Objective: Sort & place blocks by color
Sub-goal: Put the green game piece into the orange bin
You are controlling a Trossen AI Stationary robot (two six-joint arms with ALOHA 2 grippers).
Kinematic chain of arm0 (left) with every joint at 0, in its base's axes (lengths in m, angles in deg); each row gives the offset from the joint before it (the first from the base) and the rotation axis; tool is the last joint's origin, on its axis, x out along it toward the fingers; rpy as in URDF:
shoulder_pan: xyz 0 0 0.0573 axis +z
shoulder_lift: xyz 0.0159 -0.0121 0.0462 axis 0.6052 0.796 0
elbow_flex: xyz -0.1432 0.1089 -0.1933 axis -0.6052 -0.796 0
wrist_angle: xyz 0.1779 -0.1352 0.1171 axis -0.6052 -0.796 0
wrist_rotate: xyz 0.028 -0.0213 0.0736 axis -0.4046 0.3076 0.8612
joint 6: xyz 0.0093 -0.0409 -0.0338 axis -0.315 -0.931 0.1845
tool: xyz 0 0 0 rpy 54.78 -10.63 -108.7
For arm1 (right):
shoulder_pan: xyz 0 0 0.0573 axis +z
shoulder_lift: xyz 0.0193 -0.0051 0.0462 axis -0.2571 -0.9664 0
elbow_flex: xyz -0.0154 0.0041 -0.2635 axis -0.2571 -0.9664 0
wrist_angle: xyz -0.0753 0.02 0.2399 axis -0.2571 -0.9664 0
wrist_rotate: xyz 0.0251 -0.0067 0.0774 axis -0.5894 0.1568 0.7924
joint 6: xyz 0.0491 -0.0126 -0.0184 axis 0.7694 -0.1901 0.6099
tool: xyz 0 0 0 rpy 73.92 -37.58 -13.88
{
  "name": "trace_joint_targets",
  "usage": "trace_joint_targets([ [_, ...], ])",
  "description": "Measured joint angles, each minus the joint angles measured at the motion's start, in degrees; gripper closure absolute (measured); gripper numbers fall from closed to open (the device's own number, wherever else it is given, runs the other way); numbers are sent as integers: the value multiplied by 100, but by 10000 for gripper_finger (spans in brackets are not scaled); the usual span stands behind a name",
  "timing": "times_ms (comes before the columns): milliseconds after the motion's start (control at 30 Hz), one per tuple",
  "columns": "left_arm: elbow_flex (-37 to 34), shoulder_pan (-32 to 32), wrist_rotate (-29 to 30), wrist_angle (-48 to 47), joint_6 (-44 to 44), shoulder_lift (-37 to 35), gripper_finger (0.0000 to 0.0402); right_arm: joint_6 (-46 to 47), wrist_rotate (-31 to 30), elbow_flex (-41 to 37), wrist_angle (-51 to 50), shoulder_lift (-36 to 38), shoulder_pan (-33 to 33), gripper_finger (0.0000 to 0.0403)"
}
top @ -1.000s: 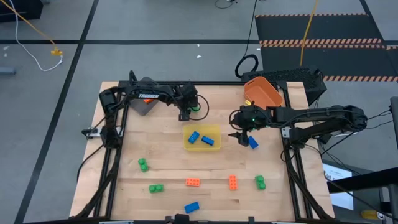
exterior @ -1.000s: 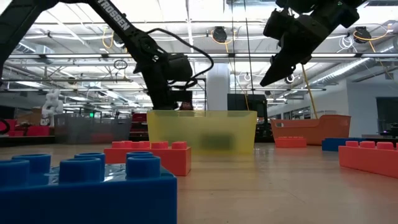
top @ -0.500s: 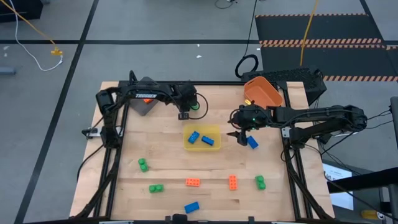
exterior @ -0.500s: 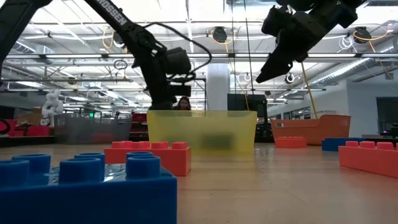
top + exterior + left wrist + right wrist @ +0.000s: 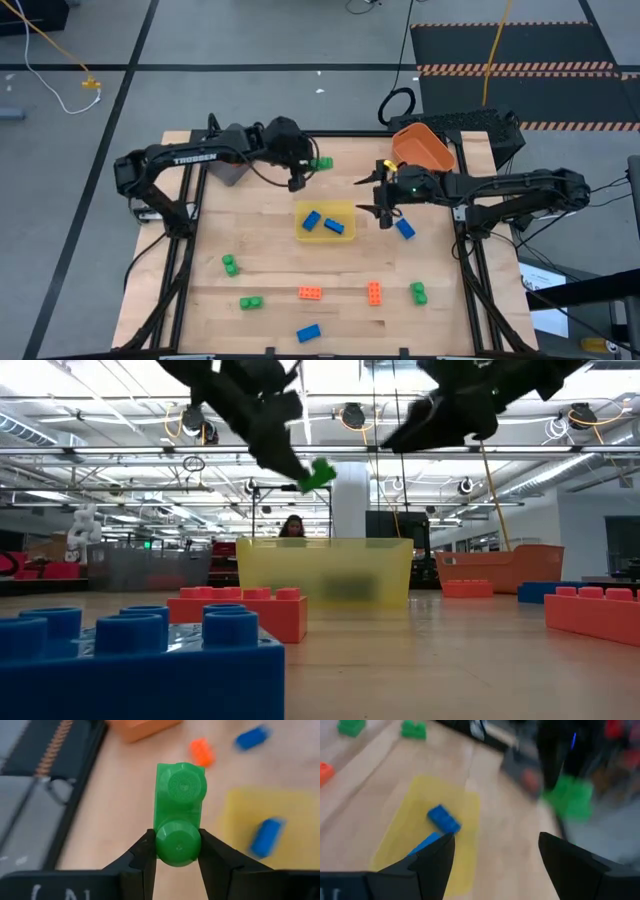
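Clamping a green block (image 5: pixel 179 815) between its fingers (image 5: pixel 141 857), left gripper (image 5: pixel 303 174) hung in the air over the far part of the table (image 5: pixel 260 255), beyond the yellow bin (image 5: pixel 345 213) and near the grey bin (image 5: pixel 228 170). Seen from table height as lifted clear above the bin's rim, block (image 5: pixel 320 473) tilted. Inside the yellow bin, two blue blocks (image 5: pixel 313 220), (image 5: pixel 334 226). Right gripper (image 5: pixel 371 196) held above the table between the yellow bin and the orange bin (image 5: pixel 425 147), fingers (image 5: pixel 433 857) spread wide with nothing between them. Just beside it on the wood, another blue block (image 5: pixel 405 229). Spread along the near half: green blocks (image 5: pixel 230 264), (image 5: pixel 250 302), (image 5: pixel 418 292), orange blocks (image 5: pixel 310 293), (image 5: pixel 374 292), and one more blue block (image 5: pixel 308 332).
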State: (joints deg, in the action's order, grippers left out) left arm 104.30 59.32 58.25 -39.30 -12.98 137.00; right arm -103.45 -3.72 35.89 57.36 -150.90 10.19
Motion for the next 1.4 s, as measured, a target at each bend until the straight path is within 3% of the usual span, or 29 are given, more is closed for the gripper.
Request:
trace_joint_targets([
  [167,0,-478,-365,245,-1081,-22,286,-961,-1,2,881,-74,222,122],
  [400,0,-1169,-165,738,-1628,-24,286,-996,-1,9,1163,-319,332,122],
  [700,-4,-1437,-90,738,-2207,11,285,-1000,-6,7,1505,-498,415,122],
  [1133,2,-1639,-137,894,-2409,9,282,-1422,29,7,1867,-901,410,122],
  [1400,2,-1709,468,688,-1969,7,283,-774,91,2,2172,-1078,415,122],
])
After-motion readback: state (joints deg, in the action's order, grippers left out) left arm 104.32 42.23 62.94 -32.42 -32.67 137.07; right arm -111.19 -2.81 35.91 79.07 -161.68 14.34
